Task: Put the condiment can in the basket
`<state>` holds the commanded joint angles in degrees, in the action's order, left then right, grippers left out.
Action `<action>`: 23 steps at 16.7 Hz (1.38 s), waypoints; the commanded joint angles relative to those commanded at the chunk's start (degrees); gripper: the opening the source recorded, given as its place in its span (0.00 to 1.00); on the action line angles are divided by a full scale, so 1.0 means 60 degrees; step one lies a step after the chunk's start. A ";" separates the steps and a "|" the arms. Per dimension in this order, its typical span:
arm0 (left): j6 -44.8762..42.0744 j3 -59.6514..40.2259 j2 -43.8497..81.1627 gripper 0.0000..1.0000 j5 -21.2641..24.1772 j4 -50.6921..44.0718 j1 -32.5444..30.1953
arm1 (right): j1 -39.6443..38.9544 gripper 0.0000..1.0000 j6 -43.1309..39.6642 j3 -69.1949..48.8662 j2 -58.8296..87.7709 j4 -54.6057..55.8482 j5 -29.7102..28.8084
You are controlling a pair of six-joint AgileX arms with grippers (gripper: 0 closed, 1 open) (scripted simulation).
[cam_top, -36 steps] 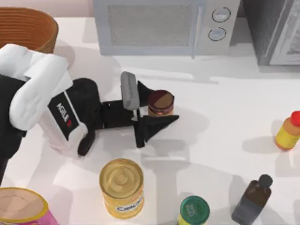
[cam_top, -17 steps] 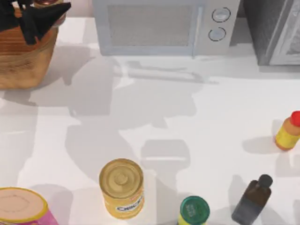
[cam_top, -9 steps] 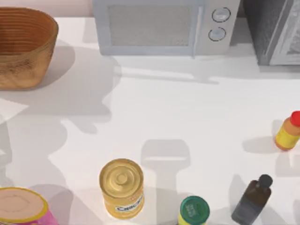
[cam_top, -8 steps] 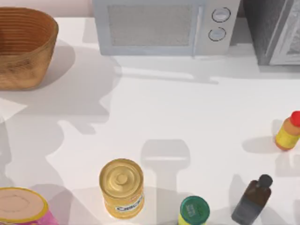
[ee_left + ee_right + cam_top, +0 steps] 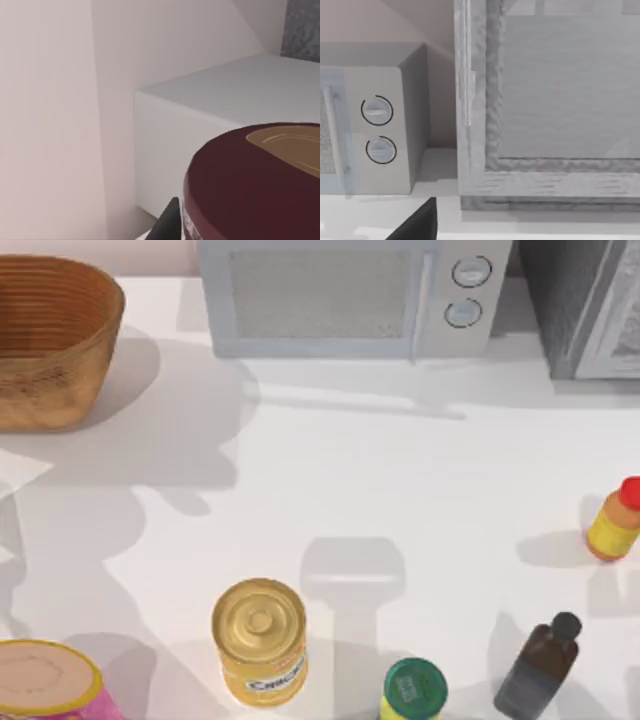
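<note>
The condiment can [image 5: 255, 185] looms close in the left wrist view, showing its glossy dark-brown lid with a tan patch. One black finger [image 5: 169, 222] of my left gripper [image 5: 235, 225] lies against the can's side, so the gripper is shut on it. Behind the can are a white box and a pale wall. The woven wicker basket [image 5: 50, 340] stands at the table's back left in the top view. One dark finger [image 5: 417, 224] of my right gripper shows in the right wrist view, facing the microwave's dials.
A microwave [image 5: 340, 295] and a grey cabinet [image 5: 590, 300] line the back. Along the front stand a pink-and-yellow tub [image 5: 45, 685], a gold-topped can [image 5: 260, 640], a green-lidded can [image 5: 414, 690] and a dark bottle [image 5: 537, 668]. A red-capped yellow bottle [image 5: 615, 520] is at the right.
My left gripper lifted the can from mid-table, carried it toward the basket, then left the top view. The arm's shadow on the table has since shrunk toward the left.
</note>
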<state>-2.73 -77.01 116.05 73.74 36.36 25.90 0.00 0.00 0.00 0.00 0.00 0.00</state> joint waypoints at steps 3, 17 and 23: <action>0.0045 -0.0148 0.0244 0.00 -0.0317 0.0166 -0.0288 | 0.0000 1.00 0.0000 0.0000 0.0000 0.0000 0.0000; 0.0144 -0.0423 0.0733 0.38 -0.0908 0.0476 -0.0893 | 0.0000 1.00 0.0000 0.0000 0.0000 0.0000 0.0000; 0.0144 -0.0423 0.0733 0.83 -0.0908 0.0476 -0.0893 | 0.0000 1.00 0.0000 0.0000 0.0000 0.0000 0.0000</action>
<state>-1.87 -79.55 120.45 68.29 39.22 20.55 0.00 0.00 0.00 0.00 0.00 0.00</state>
